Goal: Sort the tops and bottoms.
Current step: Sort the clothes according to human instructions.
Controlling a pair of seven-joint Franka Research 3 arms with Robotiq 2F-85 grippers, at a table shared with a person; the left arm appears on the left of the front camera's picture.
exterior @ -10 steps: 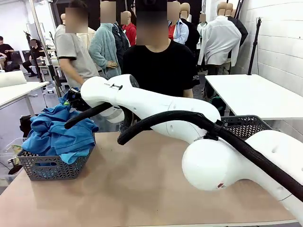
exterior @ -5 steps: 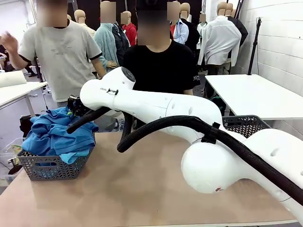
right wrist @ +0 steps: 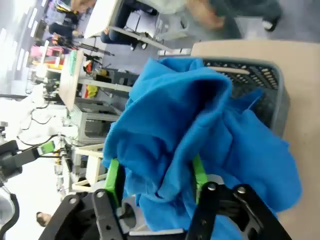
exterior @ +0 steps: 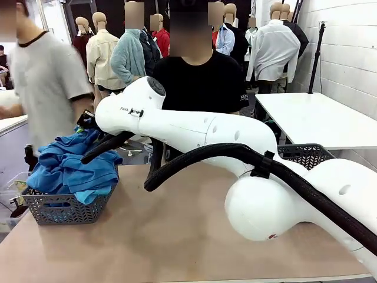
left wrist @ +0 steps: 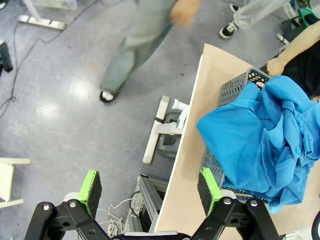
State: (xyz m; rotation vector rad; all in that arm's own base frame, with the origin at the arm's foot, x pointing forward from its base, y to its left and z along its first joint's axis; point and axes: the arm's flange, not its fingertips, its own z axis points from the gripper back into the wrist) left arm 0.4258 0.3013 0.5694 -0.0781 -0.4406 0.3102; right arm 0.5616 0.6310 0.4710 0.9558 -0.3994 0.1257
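The tops [exterior: 70,168] are bright blue shirts heaped in a grey basket [exterior: 65,209] at the table's left end. My right arm reaches across the table, and my right gripper [exterior: 85,122] is just above the far side of the heap. In the right wrist view the right gripper [right wrist: 156,175] has its green pads [right wrist: 112,180] spread, with a bunch of blue top [right wrist: 190,110] lying between them. My left gripper [left wrist: 150,184] hangs open and empty over the floor beside the table, with the tops [left wrist: 260,140] off to its side. Bottoms are out of view.
A second grey basket [exterior: 303,154] stands at the far right behind my right arm. A person in black [exterior: 197,82] stands at the far side of the table [exterior: 165,236]. Another person [exterior: 47,82] walks past behind the left basket. My right arm and its black hose span the table's middle.
My right gripper's fingers have spread apart over the blue heap, and the arm has shifted slightly left. The person in the grey shirt has walked leftward. My left gripper stays open.
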